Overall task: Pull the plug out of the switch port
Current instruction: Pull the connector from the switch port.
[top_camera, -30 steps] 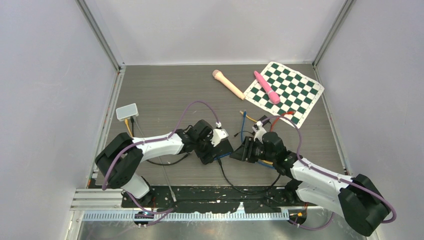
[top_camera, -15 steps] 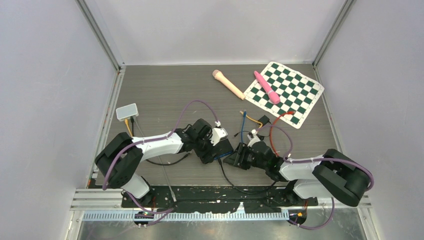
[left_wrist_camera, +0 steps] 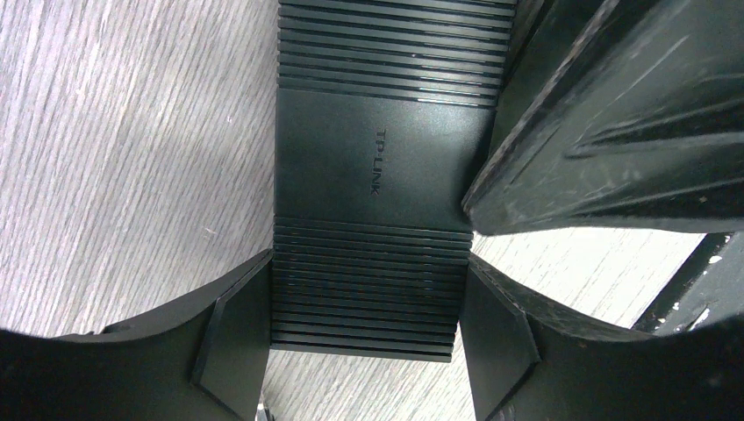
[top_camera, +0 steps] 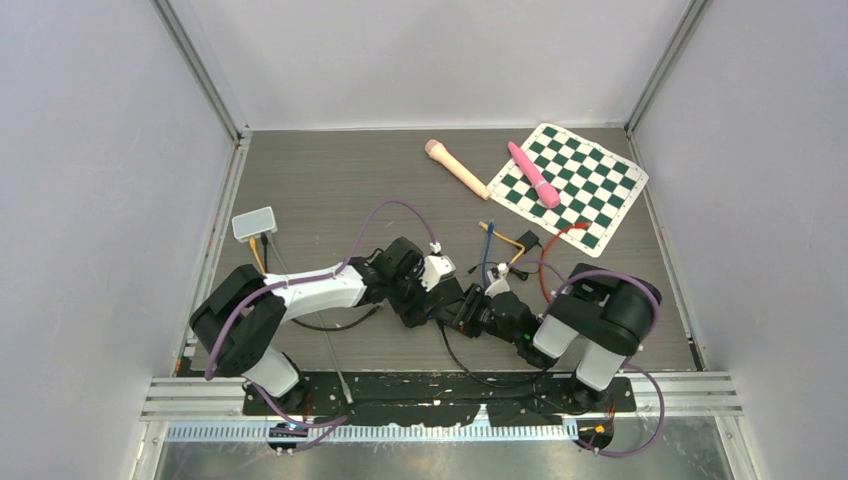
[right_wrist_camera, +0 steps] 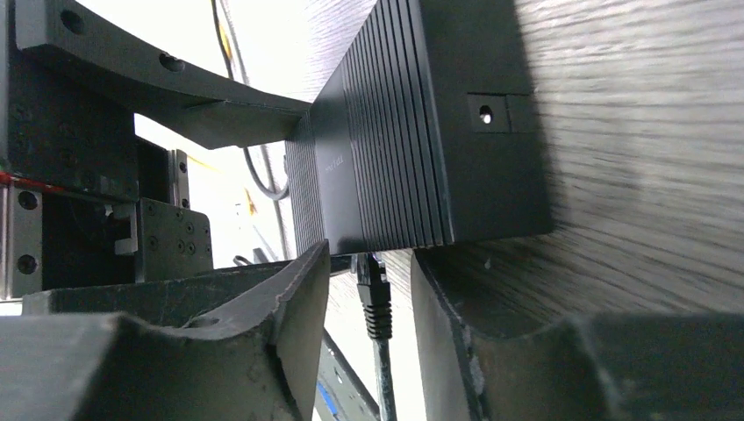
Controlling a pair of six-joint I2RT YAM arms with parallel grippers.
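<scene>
my left gripper (left_wrist_camera: 367, 285): clamped on the switch (left_wrist_camera: 377, 158) sides
my right gripper (right_wrist_camera: 364, 263): spread, straddling the plug (right_wrist_camera: 375, 307), not touching

We are seeing the black ribbed plastic switch (left_wrist_camera: 373, 175) running past the frame edge, and are failing to tell whether the black moulded plug (right_wrist_camera: 375, 303) is seated.

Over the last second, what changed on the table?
The right arm folded back, and the right gripper slid toward the switch. Its open fingers now straddle the plug without gripping it. Nothing was taken or let go. The left gripper stays clamped on the switch. The checkered mat and the pink stick on it have not moved.
</scene>
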